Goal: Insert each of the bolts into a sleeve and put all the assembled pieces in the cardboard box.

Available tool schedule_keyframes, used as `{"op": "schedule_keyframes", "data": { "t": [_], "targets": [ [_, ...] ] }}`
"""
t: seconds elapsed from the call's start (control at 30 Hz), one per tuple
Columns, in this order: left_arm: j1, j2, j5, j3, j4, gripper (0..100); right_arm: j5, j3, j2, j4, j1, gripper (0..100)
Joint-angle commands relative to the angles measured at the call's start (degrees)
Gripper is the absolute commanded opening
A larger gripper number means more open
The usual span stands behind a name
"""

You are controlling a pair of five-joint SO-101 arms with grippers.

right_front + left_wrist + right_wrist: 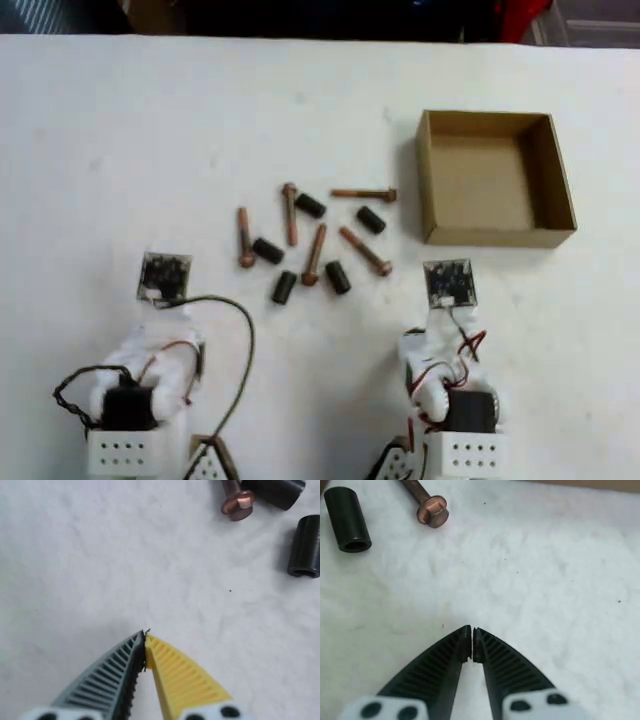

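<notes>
- Left arm (pixel 140 395) and right arm (pixel 455 400) sit folded low at the near edge of the table (pixel 100 150), one on each side of the parts pile. Judged: a rest pose, with no part taken up yet.
- Left gripper (pixel 145 636): grey and yellow fingers are clenched tip to tip with nothing between them. It hangs over bare table, short of the parts.
- Right gripper (pixel 472 641): black fingers are pressed together to a hairline and hold nothing. It too is over bare table.
- Just past the left gripper lies the leftmost bolt (pixel 238 504), copper-coloured, head toward the arm. One black sleeve (pixel 274 491) lies just beside that head, and a second sleeve (pixel 305 547) lies a little nearer, apart from both.
- Just past the right gripper lies the right-hand bolt (pixel 432 511), head toward the arm, with a nearby sleeve (pixel 347 519) lying flat beside it, not touching.
- Mid-table: five bolts (pixel 315 253) and five sleeves (pixel 310 206) are scattered loose between the two arms. None is mated. Judged: the pile sits central so either arm can reach it, which suits one arm holding a sleeve while the other feeds a bolt in.
- Farthest: the cardboard box (pixel 560 175) stands open side up beyond the right arm, to the side of the pile, with nothing in it. Judged: being on that side, it favours the right arm for drop-off.
- Progress: zero of five assembled.
</notes>
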Motion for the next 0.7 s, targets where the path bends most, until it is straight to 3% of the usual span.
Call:
{"op": "schedule_keyframes", "data": {
  "t": [0.0, 0.67],
  "targets": [
    [-0.4, -0.31, 0.62, -0.18, -1.41, 2, 1.14, 0.44, -0.22, -0.31, 0.48, 1.9],
    [-0.4, -0.31, 0.62, -0.18, -1.41, 2, 1.23, 0.44, -0.22, -20.97, 0.84, 2.1]
  ]
}}
